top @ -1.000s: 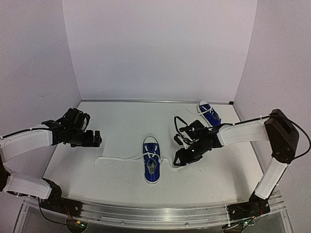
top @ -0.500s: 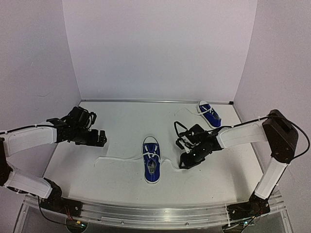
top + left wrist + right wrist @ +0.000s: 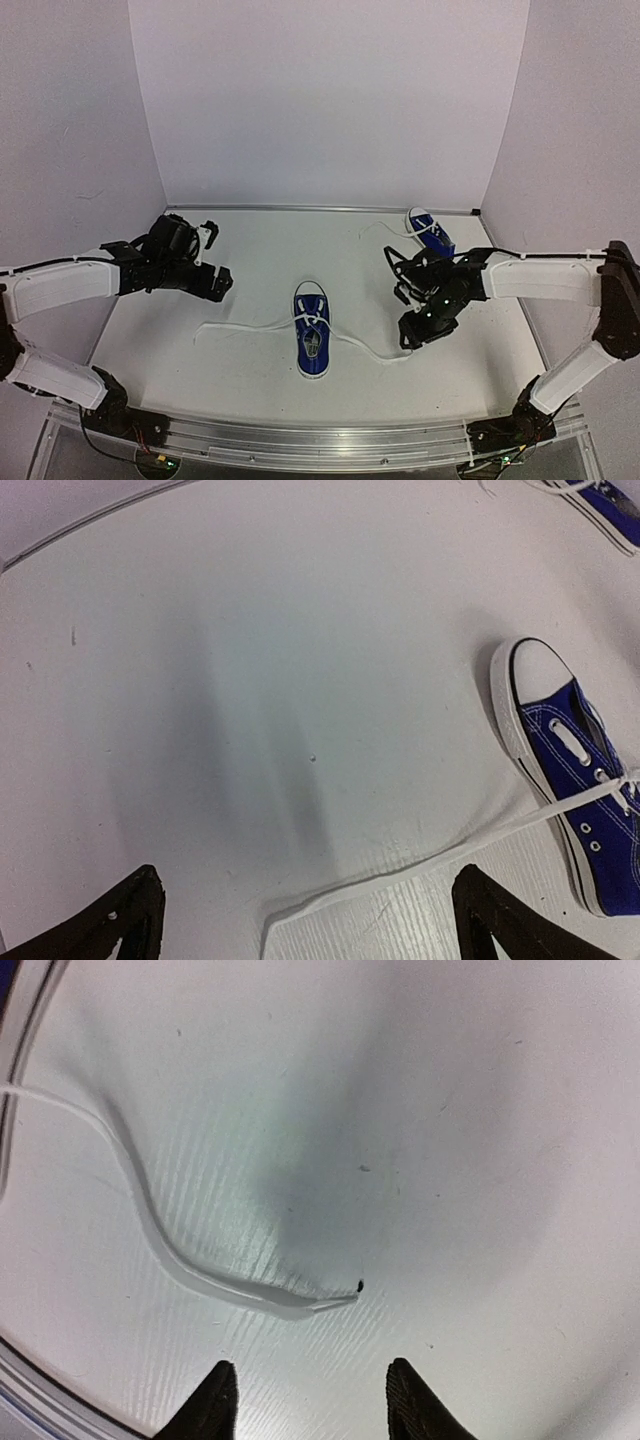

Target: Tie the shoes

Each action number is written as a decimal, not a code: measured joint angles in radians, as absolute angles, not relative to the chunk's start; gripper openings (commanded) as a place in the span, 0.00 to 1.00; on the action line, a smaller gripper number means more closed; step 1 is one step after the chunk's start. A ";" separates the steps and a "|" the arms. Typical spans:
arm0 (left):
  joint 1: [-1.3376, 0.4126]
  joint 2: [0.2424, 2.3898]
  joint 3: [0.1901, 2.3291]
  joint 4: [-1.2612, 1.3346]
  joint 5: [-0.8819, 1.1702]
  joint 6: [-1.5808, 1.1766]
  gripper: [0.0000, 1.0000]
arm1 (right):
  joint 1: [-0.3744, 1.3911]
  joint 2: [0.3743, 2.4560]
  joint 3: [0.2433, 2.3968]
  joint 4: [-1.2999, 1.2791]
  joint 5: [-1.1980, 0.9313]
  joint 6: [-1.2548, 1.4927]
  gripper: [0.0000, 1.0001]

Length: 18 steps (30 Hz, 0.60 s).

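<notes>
A blue sneaker (image 3: 312,343) with white toe cap lies mid-table, toe pointing away; it also shows in the left wrist view (image 3: 575,790). Its left lace (image 3: 245,326) runs left across the table, and its right lace (image 3: 372,351) runs right, ending near my right gripper (image 3: 413,336). The second blue sneaker (image 3: 431,235) lies at the back right. My left gripper (image 3: 215,284) is open and empty, above the left lace's end (image 3: 330,895). My right gripper (image 3: 310,1400) is open and empty, just above the right lace's tip (image 3: 290,1305).
White walls close the table (image 3: 250,250) at the back and both sides. A metal rail (image 3: 300,435) runs along the near edge by the arm bases.
My left gripper has moved right toward the shoe's left lace. My right gripper has moved right and nearer, away from the shoe, and the right lace now lies stretched out toward it.
</notes>
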<state>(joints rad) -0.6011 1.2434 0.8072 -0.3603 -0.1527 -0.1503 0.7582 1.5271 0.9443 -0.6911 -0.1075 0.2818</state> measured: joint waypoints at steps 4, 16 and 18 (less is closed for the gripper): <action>-0.678 1.304 0.815 -0.346 -0.064 -0.049 0.87 | 0.758 1.432 0.990 -0.706 -0.079 0.297 0.65; -0.780 1.600 0.943 -0.304 0.164 0.312 0.52 | 0.758 1.382 0.973 -0.608 -0.112 0.360 0.66; -0.787 1.644 0.980 -0.307 0.187 0.352 0.50 | 0.758 1.382 0.954 -0.595 -0.121 0.368 0.66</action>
<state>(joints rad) -0.7874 1.6440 0.9804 -0.3069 0.1871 0.3525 0.7582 1.3815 0.9544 -0.5954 -0.1213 0.3677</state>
